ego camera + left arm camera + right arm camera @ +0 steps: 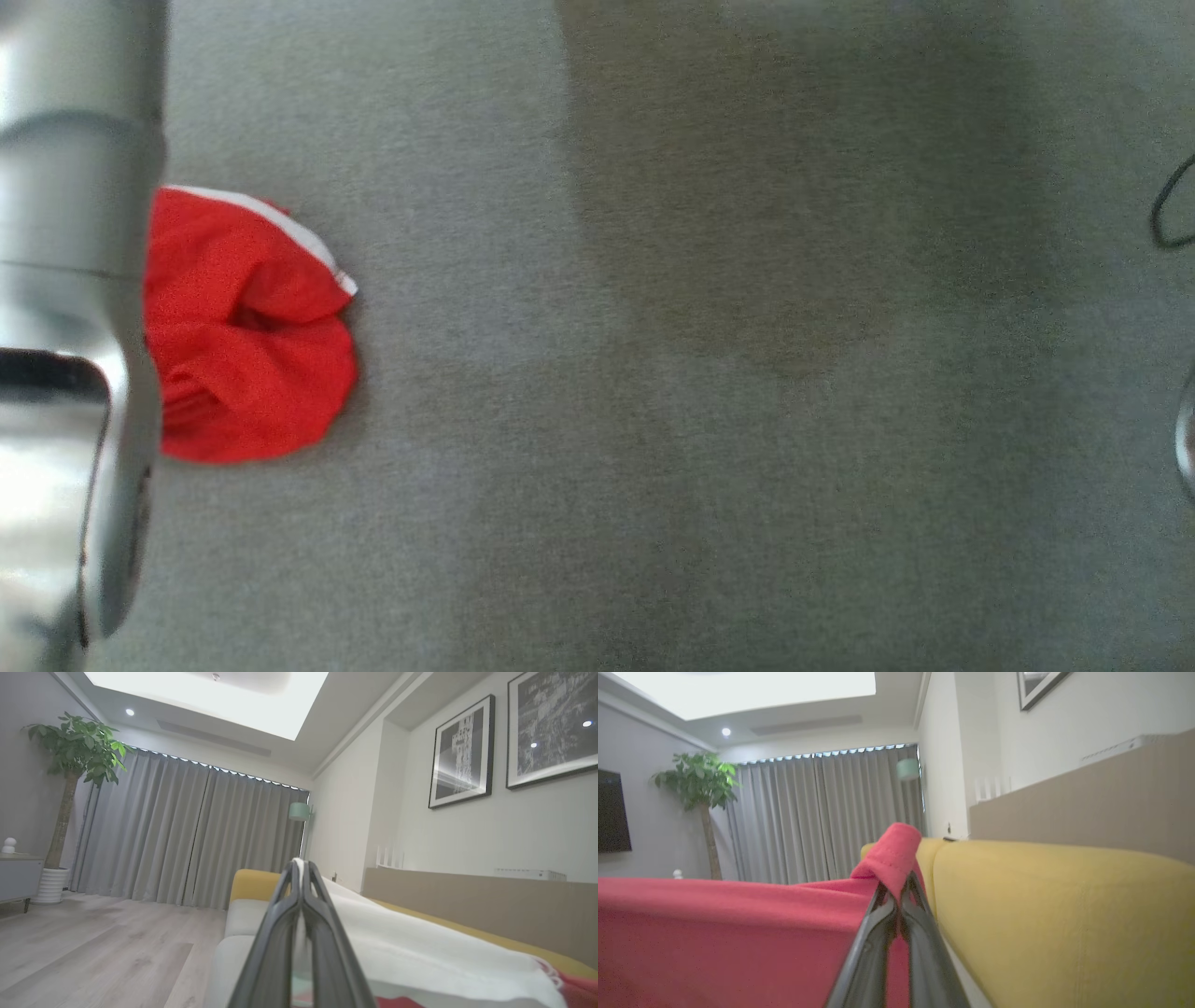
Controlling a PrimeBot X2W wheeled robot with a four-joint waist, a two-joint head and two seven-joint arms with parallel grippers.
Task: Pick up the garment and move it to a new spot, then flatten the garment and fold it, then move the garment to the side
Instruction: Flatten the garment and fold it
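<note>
Currently the step in hand is judged to be pick-up and carry to a new spot.

Findings:
- Garment (247,355), red w/ white band, sits bunched at the left of the grey sofa seat (700,373), partly hidden behind a pale forearm (65,280). A wide stretch of seat lies to its right.
- Left gripper (300,865): fingers together, clamped on a wide white part of the garment.
- Right gripper (896,889): fingers together, clamped on a red hem (892,854) that folds over the tips. Yellow backrest (1064,914) is just beside it.
- Cannot tell how much cloth is off the seat.

Recommendations (judgement):
- Raise both arms evenly. Uneven lift likely twists the cloth into a rope.
- Hold the two grip pts apart so the fabric hangs as a sheet, which makes flattening easier.
- Get the bunched part off the seat before travelling right. Dragging probably catches on the upholstery.
- Left bite looks thin, on the edge only, so there is slip risk. Move slowly, no jerks.
- Steer the right arm away from the backrest.
- At set-down, lay the hanging edge first, then draw the held edge away and lower it, so the cloth lands w/o creases.
</note>
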